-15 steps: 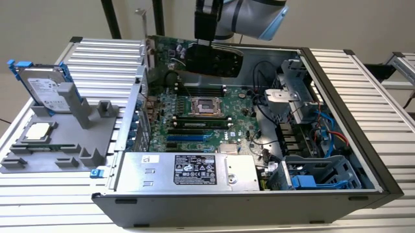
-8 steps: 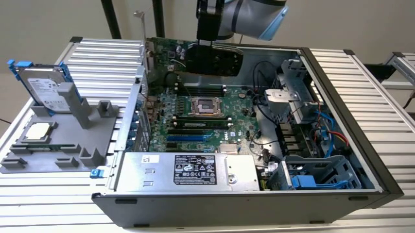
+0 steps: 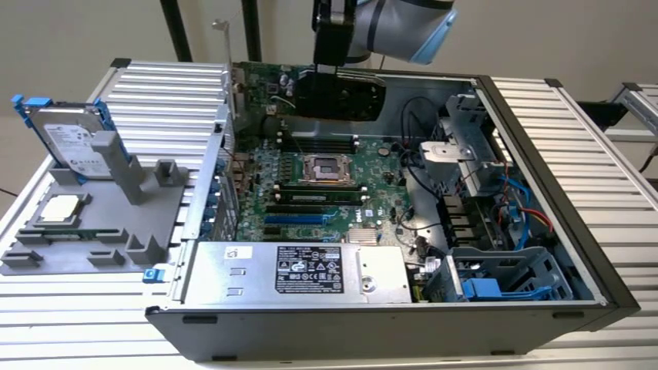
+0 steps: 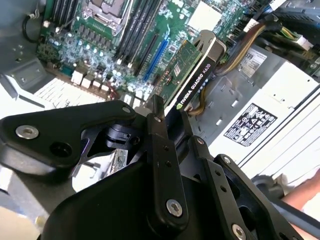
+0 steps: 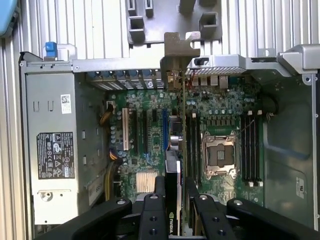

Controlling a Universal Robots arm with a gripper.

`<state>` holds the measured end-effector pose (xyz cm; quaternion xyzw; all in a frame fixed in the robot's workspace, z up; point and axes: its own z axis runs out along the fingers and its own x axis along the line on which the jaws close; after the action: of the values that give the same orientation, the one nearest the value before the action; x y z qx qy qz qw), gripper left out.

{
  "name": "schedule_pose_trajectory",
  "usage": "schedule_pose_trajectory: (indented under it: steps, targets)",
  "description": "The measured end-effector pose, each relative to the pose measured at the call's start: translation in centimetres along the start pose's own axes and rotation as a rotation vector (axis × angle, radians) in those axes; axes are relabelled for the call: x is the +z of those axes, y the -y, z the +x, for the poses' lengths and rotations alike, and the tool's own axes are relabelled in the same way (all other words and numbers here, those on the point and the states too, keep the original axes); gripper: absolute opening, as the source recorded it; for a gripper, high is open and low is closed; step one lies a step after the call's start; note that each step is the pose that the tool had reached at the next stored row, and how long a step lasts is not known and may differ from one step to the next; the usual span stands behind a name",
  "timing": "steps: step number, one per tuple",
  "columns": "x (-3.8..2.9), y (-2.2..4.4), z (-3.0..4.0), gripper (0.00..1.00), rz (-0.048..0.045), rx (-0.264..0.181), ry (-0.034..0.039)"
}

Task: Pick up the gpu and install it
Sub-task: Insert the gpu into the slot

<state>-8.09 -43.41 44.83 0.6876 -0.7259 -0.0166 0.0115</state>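
Observation:
My gripper [image 3: 334, 77] is shut on the gpu [image 3: 344, 96], a black-cooled card that hangs above the far part of the open computer case [image 3: 535, 154]. The card's silver bracket [image 3: 224, 54] sticks up over the case's rear wall at the exterior view's left. In the first wrist view the gpu [image 5: 173, 165] is edge-on over the green motherboard [image 5: 220, 115], just beside the blue slot [image 5: 164, 130], with its bracket [image 5: 178, 50] at the case wall. In the second wrist view the gpu [image 4: 197, 80] slants down from my fingers [image 4: 155, 125] toward the blue slot [image 4: 156, 52].
The silver power supply [image 3: 308, 270] fills the case's near side, and a drive cage [image 3: 504, 277] with cables stands at the exterior view's right. Outside the case, a grey fixture [image 3: 103, 231] holds a hard drive with blue rails [image 3: 72, 139] and a square CPU chip [image 3: 60, 208].

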Motion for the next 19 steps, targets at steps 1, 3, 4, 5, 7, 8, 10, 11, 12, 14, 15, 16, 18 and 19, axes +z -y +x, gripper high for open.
schedule_pose_trajectory:
  steps: [1, 3, 4, 5, 7, 8, 10, 11, 12, 14, 15, 16, 18, 19]
  targets:
    - [0.08, 0.0, 0.0, 0.0, 0.0031, 0.0, 0.0002]
    - [0.25, 0.01, 0.0, 0.0, 0.0113, 0.0, 0.0005]
    - [0.33, 0.01, 0.0, 0.0, 0.015, 0.0, 0.0008]
    - [0.43, 0.02, 0.0, 0.0, 0.0173, 0.0, 0.001]
    - [0.66, 0.03, 0.0, 0.0, 0.0186, 0.002, 0.001]
    - [0.8, 0.03, -0.01, 0.0, 0.0188, 0.003, 0.0008]
    - [1.12, 0.04, -0.02, 0.0, 0.0188, 0.004, -0.0006]
    - [1.28, 0.05, -0.02, 0.0, 0.0189, 0.005, -0.0008]
    - [1.43, 0.05, -0.02, 0.0, 0.0189, 0.006, -0.0008]
    - [1.69, 0.07, -0.02, 0.0, 0.019, 0.009, -0.0006]
    - [1.82, 0.07, -0.02, 0.0, 0.019, 0.01, -0.0007]
    - [1.93, 0.07, -0.02, 0.0, 0.019, 0.011, -0.0006]
    - [2.04, 0.08, -0.02, 0.0, 0.019, 0.012, -0.0007]
    - [2.04, 0.08, -0.02, 0.0, 0.0189, 0.012, -0.0008]
